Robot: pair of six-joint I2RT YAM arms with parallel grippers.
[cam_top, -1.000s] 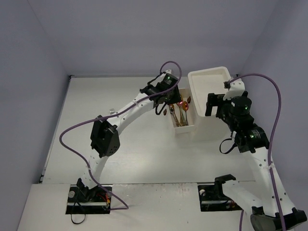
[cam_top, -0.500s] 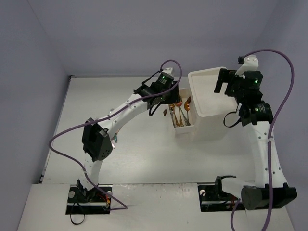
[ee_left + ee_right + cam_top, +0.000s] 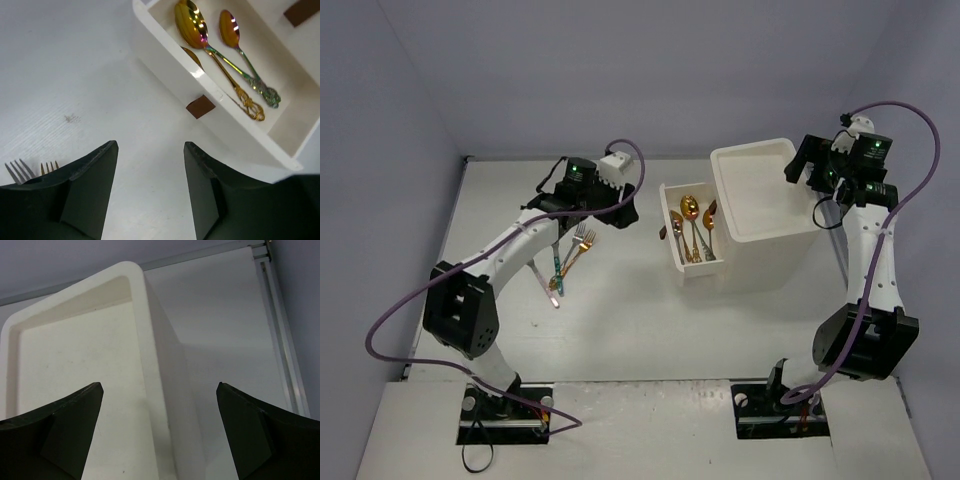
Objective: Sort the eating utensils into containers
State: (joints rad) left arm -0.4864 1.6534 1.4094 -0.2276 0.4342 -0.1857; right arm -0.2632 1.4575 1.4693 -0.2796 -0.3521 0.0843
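Shallow white plastic drawer with brown handle (image 3: 703,268) stood mid-frame on the pale bench (image 3: 620,315), gold spoons (image 3: 689,209) lay inside it, thin gold and silver forks (image 3: 582,242) lay centre left, left jaws spread empty well above the bench between them and the drawer, right jaws spread empty above the tall white drawer unit (image 3: 770,262), upper right.

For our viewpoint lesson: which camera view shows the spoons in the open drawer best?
The left wrist view: the spoons lie close up in the drawer, bowls and handles distinct. The top external view shows them small. The right wrist view shows only the drawer unit top, no spoons.
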